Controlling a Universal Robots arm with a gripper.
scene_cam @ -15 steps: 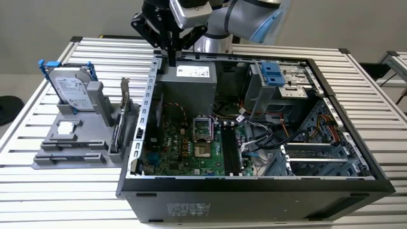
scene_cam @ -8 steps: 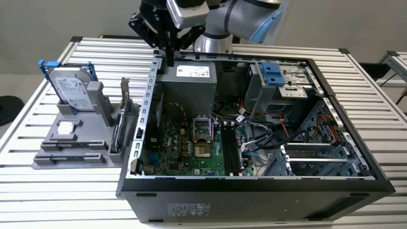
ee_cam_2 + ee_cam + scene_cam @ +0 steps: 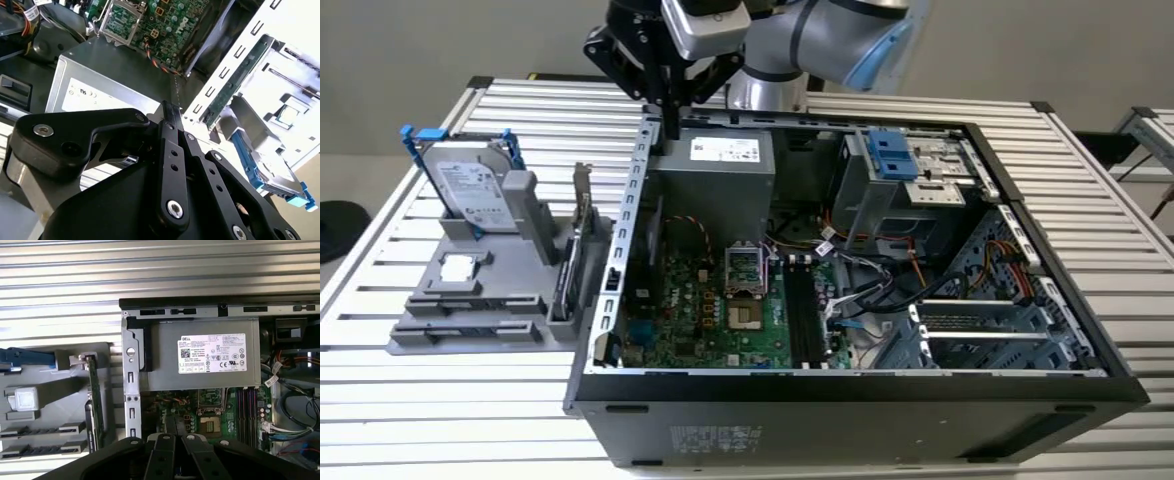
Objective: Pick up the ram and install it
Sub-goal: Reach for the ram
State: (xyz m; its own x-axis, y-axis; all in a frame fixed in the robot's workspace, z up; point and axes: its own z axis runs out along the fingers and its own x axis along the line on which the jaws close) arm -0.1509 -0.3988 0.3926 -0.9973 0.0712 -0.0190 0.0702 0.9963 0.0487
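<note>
My gripper (image 3: 670,130) hangs above the rear corner of the open computer case (image 3: 854,385), at the exterior view's left, over the grey power supply (image 3: 714,175). Its fingertips (image 3: 169,111) are pressed together, and nothing shows between them. On the grey fixture (image 3: 420,335) outside the case, the two long front holders are empty. They look made for ram sticks, one (image 3: 470,301) (image 3: 42,430) just behind the other (image 3: 467,331), well away from the gripper. On the motherboard, the long black memory slots (image 3: 801,310) (image 3: 245,405) run beside the processor socket (image 3: 743,268).
The fixture holds a hard drive in a blue frame (image 3: 470,190), a card with a metal bracket (image 3: 96,400) and a small white square part (image 3: 458,265). Inside the case are cables (image 3: 881,285) and a drive cage (image 3: 907,180). Around it lies the slatted metal table (image 3: 440,400).
</note>
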